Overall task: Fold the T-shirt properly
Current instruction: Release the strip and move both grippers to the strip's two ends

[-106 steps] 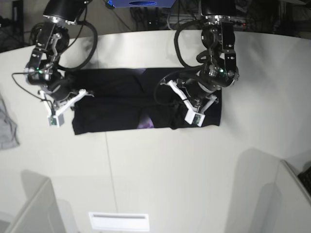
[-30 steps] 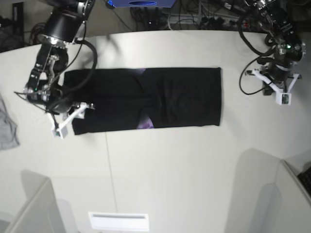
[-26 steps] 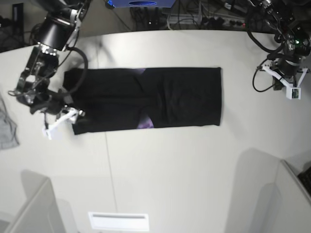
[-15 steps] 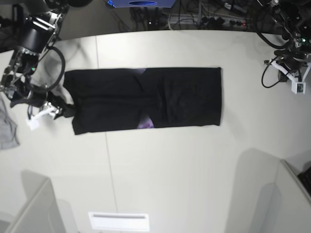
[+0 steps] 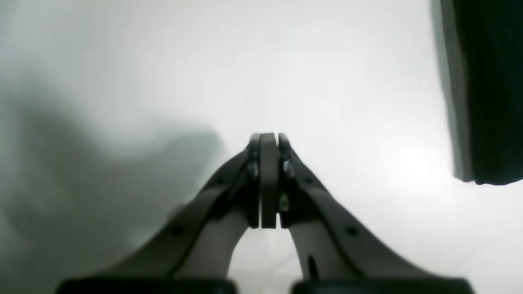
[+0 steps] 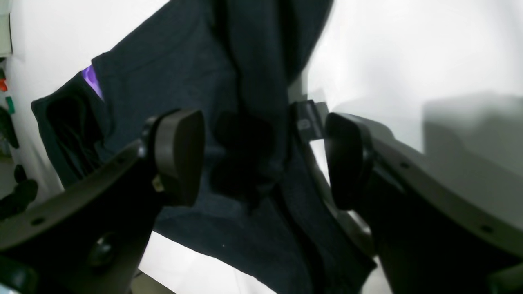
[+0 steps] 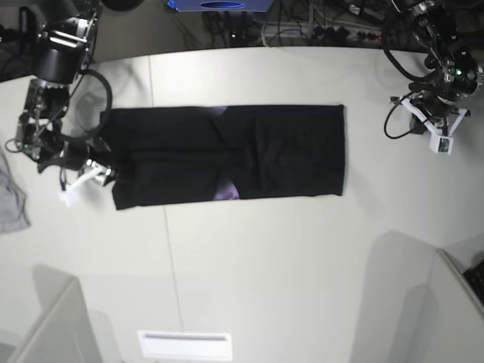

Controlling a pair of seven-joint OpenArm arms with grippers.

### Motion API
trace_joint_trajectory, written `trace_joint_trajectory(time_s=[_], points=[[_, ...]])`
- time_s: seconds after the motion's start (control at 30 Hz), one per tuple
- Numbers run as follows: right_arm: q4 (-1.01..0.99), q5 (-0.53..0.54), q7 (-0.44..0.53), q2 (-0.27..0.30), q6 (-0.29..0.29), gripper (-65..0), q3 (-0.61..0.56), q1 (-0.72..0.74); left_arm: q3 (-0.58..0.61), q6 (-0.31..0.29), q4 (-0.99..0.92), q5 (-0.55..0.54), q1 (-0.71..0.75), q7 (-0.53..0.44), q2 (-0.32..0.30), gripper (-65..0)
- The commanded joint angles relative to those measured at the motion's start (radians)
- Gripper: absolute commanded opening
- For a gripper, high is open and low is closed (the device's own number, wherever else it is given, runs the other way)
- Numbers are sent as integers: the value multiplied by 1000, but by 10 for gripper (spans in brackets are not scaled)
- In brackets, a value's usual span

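Observation:
The black T-shirt (image 7: 227,155) lies flat on the table as a long folded band, with a sliver of purple print (image 7: 225,193) at its near edge. My right gripper (image 6: 263,159) is open over the shirt's left end, its two pads (image 6: 179,155) either side of a dark fold of cloth (image 6: 253,81) without pinching it. The right arm (image 7: 57,147) stands at that end in the base view. My left gripper (image 5: 268,139) is shut and empty above bare table, off the shirt's right end (image 5: 486,90). The left arm (image 7: 439,106) is at the far right.
A small grey cloth (image 7: 11,200) lies at the table's left edge. A white label (image 7: 185,344) sits near the front edge, with grey partition panels (image 7: 45,325) at both front corners. Cables and equipment (image 7: 302,30) run behind the table.
The right gripper has opened wide. Its arm swung out to the left and has come back to the shirt's left end. The left arm has swung off the shirt's right end to the far right.

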Motion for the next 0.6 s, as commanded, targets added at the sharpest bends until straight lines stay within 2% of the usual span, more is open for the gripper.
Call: trace_joint_trajectory(time_s=[0.0,0.2,0.47,0.57], points=[[16,-15,-22,-4,-2,-210,0,2,-5,0,-2,-5,-1,-13,-14,-650],[153,-16,-79,-57,-2,-212,-14,-38,30,0,-74,-5,6,-102,-14,-650],[113,-21,-70,-61,-4,-218,-34,-35,60,0,-103,-5,2,-110,15,-650],[80,-18,-40,-57,-4,-221,-41,-33,116,2,-105,-5,-1,-111,12,-650]])
